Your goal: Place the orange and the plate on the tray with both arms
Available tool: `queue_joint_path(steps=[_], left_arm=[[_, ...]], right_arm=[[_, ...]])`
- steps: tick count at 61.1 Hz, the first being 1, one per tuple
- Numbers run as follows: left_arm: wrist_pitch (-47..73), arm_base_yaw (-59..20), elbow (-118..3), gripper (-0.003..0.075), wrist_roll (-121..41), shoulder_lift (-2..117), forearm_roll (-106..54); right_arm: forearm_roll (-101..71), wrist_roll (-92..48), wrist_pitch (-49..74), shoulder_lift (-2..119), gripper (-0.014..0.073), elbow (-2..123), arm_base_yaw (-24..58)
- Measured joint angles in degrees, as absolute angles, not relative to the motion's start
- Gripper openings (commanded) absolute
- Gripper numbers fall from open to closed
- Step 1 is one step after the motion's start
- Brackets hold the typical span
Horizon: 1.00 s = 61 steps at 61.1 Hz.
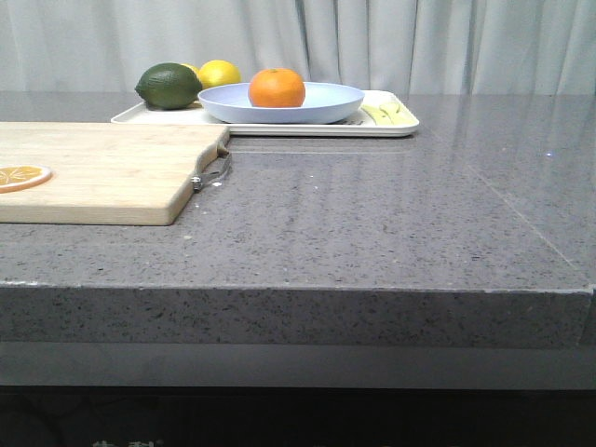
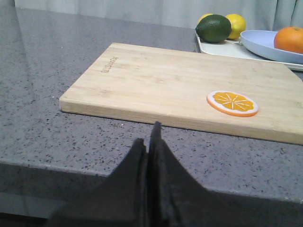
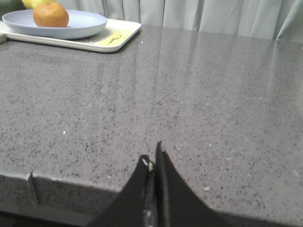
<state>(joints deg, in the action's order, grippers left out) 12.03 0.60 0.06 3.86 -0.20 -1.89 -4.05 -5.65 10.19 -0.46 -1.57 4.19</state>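
Note:
The whole orange (image 1: 277, 88) rests in the pale lavender-blue plate (image 1: 326, 105), and the plate sits on the cream-white tray (image 1: 396, 124) at the back of the counter. The same orange (image 2: 289, 39) (image 3: 50, 15), plate (image 2: 260, 45) (image 3: 83, 24) and tray (image 2: 222, 48) (image 3: 120, 35) show far off in both wrist views. My left gripper (image 2: 147, 137) is shut and empty at the counter's front edge, short of the cutting board. My right gripper (image 3: 152, 158) is shut and empty over the front edge too. Neither arm appears in the front view.
A wooden cutting board (image 1: 102, 172) with a metal handle (image 1: 214, 172) lies at the left, with a flat orange slice (image 1: 20, 176) on it. A dark green fruit (image 1: 169, 86) and a lemon (image 1: 219, 74) sit on the tray's left end. Curtains hang behind.

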Motion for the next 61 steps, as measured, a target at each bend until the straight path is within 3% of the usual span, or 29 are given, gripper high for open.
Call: queue_joint_path(steps=[61], left_arm=[[12.0,0.6,0.1,-0.0017,3.9,-0.2,-1.9]], right_arm=[[-4.1,-5.6,11.2,-0.5,-0.0111,-1.6,2.5]])
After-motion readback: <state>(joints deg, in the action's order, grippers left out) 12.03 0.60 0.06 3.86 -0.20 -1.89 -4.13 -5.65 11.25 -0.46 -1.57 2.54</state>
